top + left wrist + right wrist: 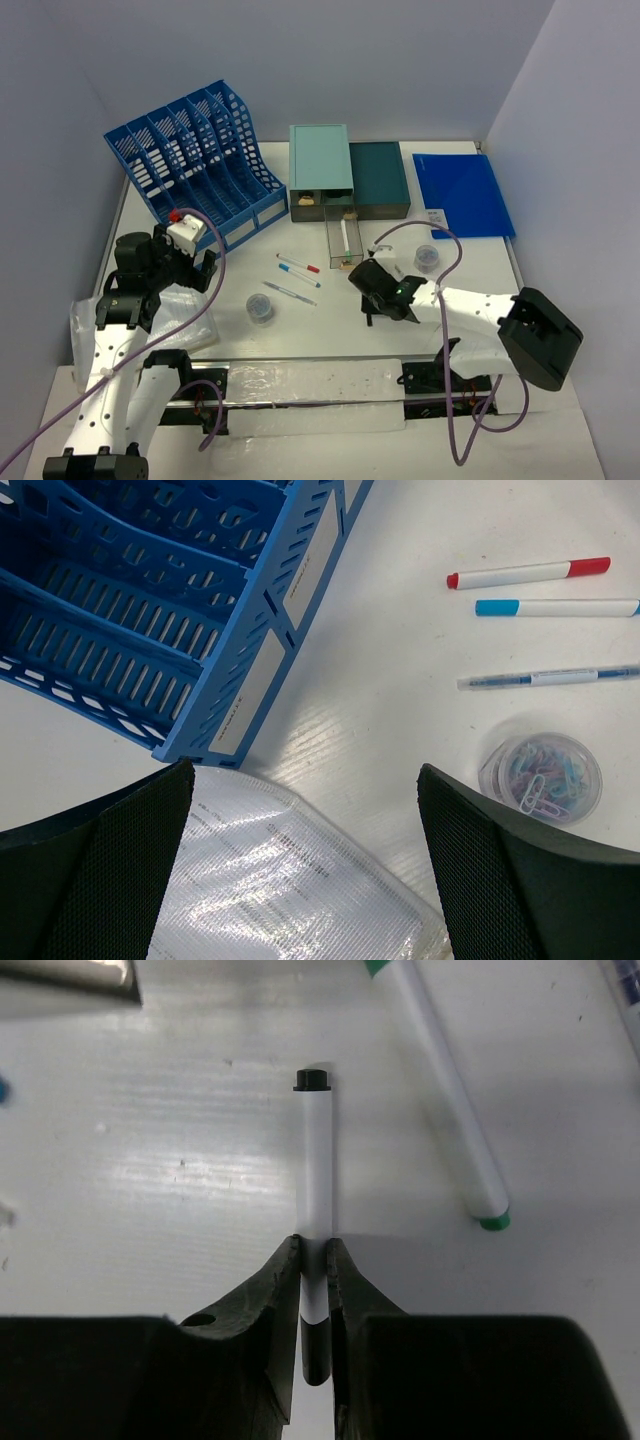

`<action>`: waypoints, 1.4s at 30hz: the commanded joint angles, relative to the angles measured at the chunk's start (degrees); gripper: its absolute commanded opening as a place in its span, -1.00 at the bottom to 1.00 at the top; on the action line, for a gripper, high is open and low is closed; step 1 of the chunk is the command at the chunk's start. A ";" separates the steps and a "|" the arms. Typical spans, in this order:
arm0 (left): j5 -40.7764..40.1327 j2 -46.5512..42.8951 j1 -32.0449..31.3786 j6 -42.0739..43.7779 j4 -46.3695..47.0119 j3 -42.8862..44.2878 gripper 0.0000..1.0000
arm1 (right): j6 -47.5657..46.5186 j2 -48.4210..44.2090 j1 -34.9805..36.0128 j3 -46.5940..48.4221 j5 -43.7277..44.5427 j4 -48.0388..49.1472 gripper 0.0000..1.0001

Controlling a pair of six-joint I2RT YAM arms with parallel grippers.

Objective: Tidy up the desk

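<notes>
No legible text; print on file rack labels [245,695] and plastic sleeve [290,880] too blurred.

One overhead, two wrist close-ups of desk [320,335]

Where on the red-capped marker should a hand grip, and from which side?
Mid-barrel on the red-capped marker, from straight above, closing across its width. It lies flat on the desk, so only its long sides are free, and the blue-capped marker lies parallel close beside it, so a narrow opening seems safest.
</notes>
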 commanded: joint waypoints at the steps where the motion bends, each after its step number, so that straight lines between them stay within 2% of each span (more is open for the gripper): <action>1: -0.34 -0.11 0.09 -0.93 1.87 1.63 0.98 | 3.09 -7.14 2.61 0.54 4.15 -6.18 -1.00; 7: -0.60 0.16 0.09 -1.11 1.92 2.12 0.99 | 4.56 -23.48 2.40 2.06 10.09 -12.98 -1.00; 9: -0.44 0.40 0.09 -1.19 2.16 2.37 0.98 | 3.99 -29.49 2.40 5.70 13.45 -16.75 -1.00; 11: -0.34 0.91 0.09 -1.37 2.43 2.53 0.99 | 2.82 -31.33 2.31 8.52 16.41 -18.11 -1.00; 13: 0.33 1.84 0.01 -1.63 2.68 3.11 0.98 | -2.68 -31.43 2.31 13.72 19.23 -16.05 -1.00; 19: 0.80 5.69 0.09 -1.46 1.27 6.61 0.98 | -16.55 -20.03 2.24 27.59 16.24 -5.48 -1.00; 21: 0.85 6.93 0.09 -1.01 0.21 7.18 0.98 | -20.20 -11.19 1.00 31.55 14.04 -3.24 -1.00; 26: 0.87 6.81 0.03 0.25 -0.67 5.30 0.99 | -23.22 3.52 -2.72 37.97 8.23 -1.33 -1.00; 29: 0.56 5.29 0.01 0.99 0.04 3.57 0.99 | -22.96 7.70 -2.78 39.11 6.97 -1.49 -1.00; 31: 0.29 4.65 0.01 1.51 0.32 2.44 0.99 | -22.52 9.03 -2.96 38.89 6.28 -1.25 -0.85; 32: -0.04 4.38 0.01 1.91 0.32 2.33 0.98 | -22.50 9.76 -3.34 38.93 5.91 -1.04 -0.70; 34: -0.51 4.19 0.01 2.32 0.18 2.36 0.98 | -22.59 10.20 -3.60 39.12 5.70 -0.88 -0.62; 36: -0.43 4.19 0.01 2.67 -0.36 2.48 0.99 | -22.76 10.84 -4.72 39.74 5.35 -0.92 -0.42; 38: -0.26 4.28 0.01 2.67 -1.03 2.65 0.99 | -22.83 11.54 -5.16 40.60 4.05 -1.60 -0.08; 42: -0.27 3.56 0.01 3.02 -2.05 2.38 0.98 | -22.08 10.94 -5.25 41.00 4.00 -4.20 0.35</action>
